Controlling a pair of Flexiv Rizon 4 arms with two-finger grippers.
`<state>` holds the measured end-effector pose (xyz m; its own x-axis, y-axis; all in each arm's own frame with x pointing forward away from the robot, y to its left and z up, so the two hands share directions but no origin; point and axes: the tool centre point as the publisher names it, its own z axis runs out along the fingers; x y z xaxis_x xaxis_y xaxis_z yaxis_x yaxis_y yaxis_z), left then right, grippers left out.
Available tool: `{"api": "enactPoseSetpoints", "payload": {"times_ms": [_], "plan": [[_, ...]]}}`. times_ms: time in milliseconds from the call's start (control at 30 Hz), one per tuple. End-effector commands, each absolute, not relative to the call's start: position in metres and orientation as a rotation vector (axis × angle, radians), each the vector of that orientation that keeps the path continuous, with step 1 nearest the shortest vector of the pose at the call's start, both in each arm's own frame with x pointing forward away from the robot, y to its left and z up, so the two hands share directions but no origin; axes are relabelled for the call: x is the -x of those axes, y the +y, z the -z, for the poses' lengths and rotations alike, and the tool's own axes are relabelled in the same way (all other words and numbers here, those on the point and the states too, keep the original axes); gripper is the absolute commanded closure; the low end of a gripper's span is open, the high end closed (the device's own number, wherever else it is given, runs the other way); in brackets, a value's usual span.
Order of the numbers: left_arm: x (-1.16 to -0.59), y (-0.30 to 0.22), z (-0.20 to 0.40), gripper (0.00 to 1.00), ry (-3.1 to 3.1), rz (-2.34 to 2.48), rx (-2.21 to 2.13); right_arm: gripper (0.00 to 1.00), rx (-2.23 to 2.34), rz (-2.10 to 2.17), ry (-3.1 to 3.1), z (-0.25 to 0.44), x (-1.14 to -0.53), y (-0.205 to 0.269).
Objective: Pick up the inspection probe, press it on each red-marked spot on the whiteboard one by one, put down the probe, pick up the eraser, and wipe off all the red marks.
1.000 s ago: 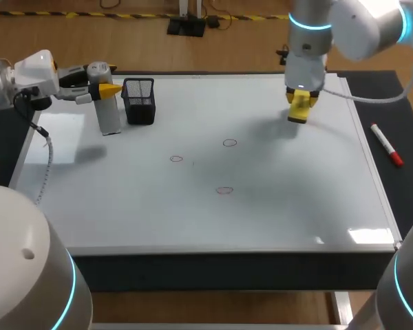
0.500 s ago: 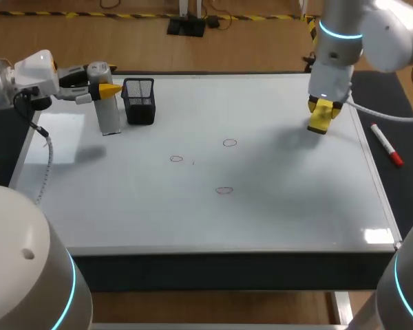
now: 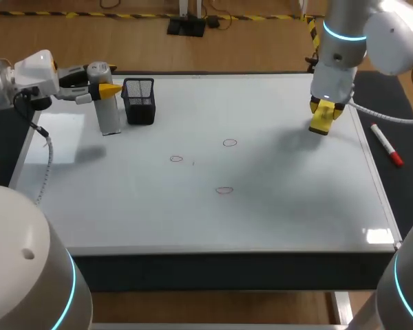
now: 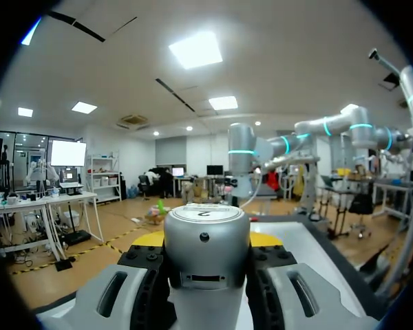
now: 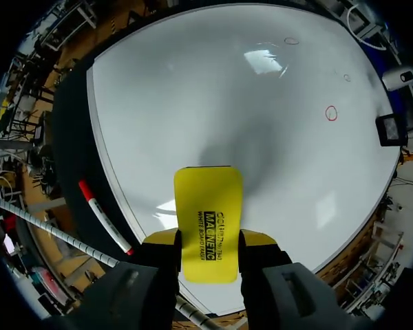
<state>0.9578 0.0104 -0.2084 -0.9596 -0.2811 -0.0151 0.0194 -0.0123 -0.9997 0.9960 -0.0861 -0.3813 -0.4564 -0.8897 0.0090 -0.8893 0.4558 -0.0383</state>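
The inspection probe, a grey cylinder with a silver cap, is held upright above the whiteboard's far left corner. My left gripper is shut on its upper part; in the left wrist view the probe fills the space between the fingers. My right gripper is shut on the yellow eraser just above the board's far right. The eraser sticks out ahead of the yellow fingertips. Three red marks lie mid-board, left of the eraser.
A black mesh holder stands right beside the probe. A red-capped marker lies on the dark table just off the board's right edge, also in the right wrist view as the marker beside my gripper.
My right arm carried the eraser to the right, toward the board's right edge, mostly in the first half second. The left arm and probe stayed still.
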Motion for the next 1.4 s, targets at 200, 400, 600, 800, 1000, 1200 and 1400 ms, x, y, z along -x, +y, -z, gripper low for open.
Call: {"api": "enactPoseSetpoints", "payload": {"times_ms": [200,400,600,800,1000,1200,1400], "plan": [[-0.952,0.003,0.208,1.0,2.054,2.073,0.258,1.0,1.633,0.062,2.67,0.381,-0.996,-0.087],[-0.935,-0.017,0.201,1.0,2.06,2.073,0.193,1.0,1.633,0.062,2.67,0.381,-0.996,-0.087],[-0.919,-0.041,0.198,1.0,2.066,2.082,0.156,1.0,1.633,0.062,2.67,0.381,-0.996,-0.087],[-0.9,-0.065,0.201,1.0,2.038,2.122,0.145,1.0,1.633,0.062,2.67,0.381,-0.996,-0.087],[-0.889,-0.092,0.21,1.0,2.046,2.176,0.121,1.0,1.633,0.062,2.67,0.381,-0.996,-0.087],[-0.887,-0.114,0.219,1.0,2.059,2.204,0.108,1.0,1.633,0.062,2.67,0.381,-0.996,-0.087],[-0.886,-0.128,0.23,1.0,2.069,2.22,0.091,1.0,1.633,0.062,2.67,0.381,-0.996,-0.087]]}}
